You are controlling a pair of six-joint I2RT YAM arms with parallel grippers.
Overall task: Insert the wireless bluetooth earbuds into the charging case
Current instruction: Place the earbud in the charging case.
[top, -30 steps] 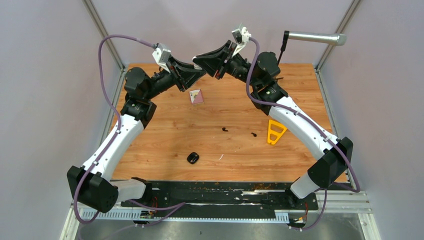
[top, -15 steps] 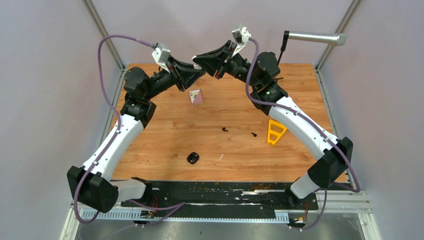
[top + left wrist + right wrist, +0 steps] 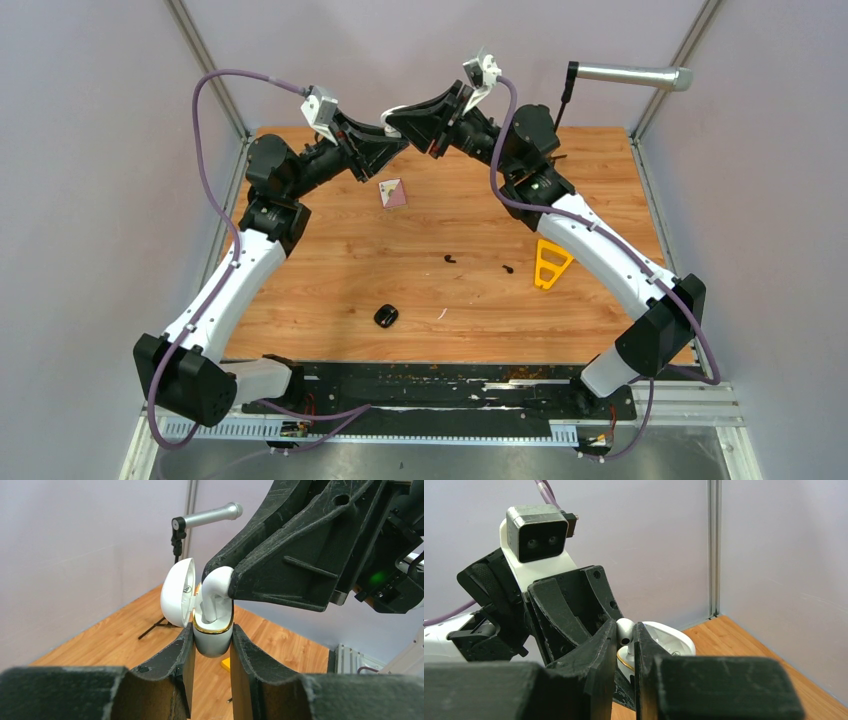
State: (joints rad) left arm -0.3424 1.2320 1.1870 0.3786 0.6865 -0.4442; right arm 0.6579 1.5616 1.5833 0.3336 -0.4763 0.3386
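above the wooden table (image 3: 430,225), left gripper (image 3: 213,649) clamps the open charging case (image 3: 214,630); right gripper (image 3: 625,641), pinching a white earbud (image 3: 216,587), should seat it straight, stem-first.

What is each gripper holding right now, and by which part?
Left gripper: the open white case, by its lower body. Right gripper: a white earbud, by its head end.

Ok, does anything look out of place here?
Two black earbuds lie loose, apart, on the table; a thin white scrap lies near a small black oval thing. The white case in the left gripper and white earbud in the right gripper look fine.
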